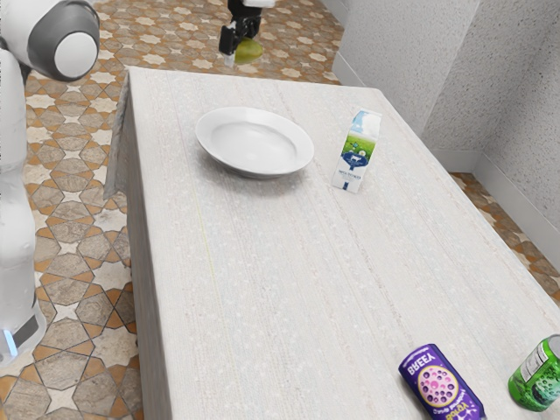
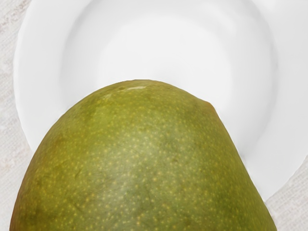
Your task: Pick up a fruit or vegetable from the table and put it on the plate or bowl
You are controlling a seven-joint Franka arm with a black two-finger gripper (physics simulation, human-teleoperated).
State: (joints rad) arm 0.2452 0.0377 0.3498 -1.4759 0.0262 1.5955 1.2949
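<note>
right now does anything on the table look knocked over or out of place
Yes: the purple can lies on its side at the exterior view's lower right, and the green can beside it looks tipped too. The carton is upright, the plate flat, the fruit held in the gripper.

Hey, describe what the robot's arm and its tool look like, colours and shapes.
The arm has smooth white rounded shells, a dark grey joint housing capped by a white disc, and a small blue light low down. The tool is black, one finger tipped pale.
</note>
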